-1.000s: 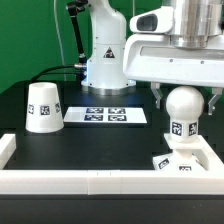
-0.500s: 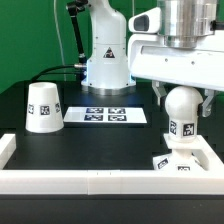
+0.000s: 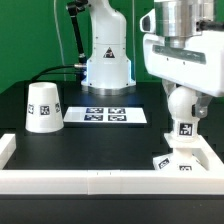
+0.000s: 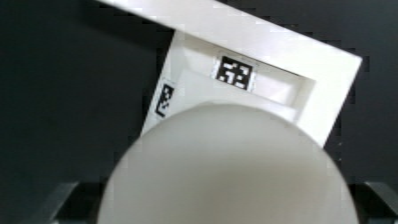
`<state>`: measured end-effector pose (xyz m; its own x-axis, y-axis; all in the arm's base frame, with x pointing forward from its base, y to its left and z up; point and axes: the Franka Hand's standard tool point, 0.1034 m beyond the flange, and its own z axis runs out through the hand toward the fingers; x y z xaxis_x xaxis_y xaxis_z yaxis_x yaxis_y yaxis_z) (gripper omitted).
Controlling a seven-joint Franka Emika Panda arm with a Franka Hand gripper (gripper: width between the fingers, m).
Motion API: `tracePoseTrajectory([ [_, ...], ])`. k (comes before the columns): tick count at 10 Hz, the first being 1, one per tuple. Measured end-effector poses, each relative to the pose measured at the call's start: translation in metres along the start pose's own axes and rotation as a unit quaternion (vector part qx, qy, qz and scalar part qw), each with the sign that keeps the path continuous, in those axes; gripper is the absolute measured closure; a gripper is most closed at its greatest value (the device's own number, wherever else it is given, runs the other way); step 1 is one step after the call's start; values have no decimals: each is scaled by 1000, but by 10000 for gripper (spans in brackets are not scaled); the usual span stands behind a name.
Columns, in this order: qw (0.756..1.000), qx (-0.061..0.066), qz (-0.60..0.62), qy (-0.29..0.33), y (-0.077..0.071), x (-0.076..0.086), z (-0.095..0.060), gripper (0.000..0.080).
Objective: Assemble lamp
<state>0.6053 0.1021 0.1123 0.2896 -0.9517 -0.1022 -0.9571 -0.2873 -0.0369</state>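
The ball-shaped bulb (image 3: 181, 106) stands upright on the small flat square base (image 3: 170, 163) at the exterior view's right, by the white wall's corner. My gripper (image 3: 183, 100) is shut on the bulb from above, with the wrist just over it. In the wrist view the bulb (image 4: 222, 165) fills the foreground between my dark fingers (image 4: 64, 200), and the tagged base (image 4: 249, 85) shows beyond it. The tapered shade (image 3: 43, 107) stands alone at the exterior view's left.
The marker board (image 3: 110, 115) lies at the back middle, in front of the arm's pedestal (image 3: 105, 60). A low white wall (image 3: 90, 181) runs along the front and up both sides.
My wrist has turned about its vertical axis with the bulb in it. The bulb's tag has shifted toward the exterior view's left. The shade and base have not moved.
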Motion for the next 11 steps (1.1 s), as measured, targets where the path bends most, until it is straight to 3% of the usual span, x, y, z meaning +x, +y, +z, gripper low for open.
tracePoseTrajectory([
  [5, 988, 2, 152, -9, -1, -7, -1, 220],
  [7, 989, 1, 149, -11, -2, -8, 0, 214],
  [8, 989, 1, 147, -11, -2, -9, 1, 125],
  [11, 992, 0, 127, -11, -1, -10, 1, 101],
])
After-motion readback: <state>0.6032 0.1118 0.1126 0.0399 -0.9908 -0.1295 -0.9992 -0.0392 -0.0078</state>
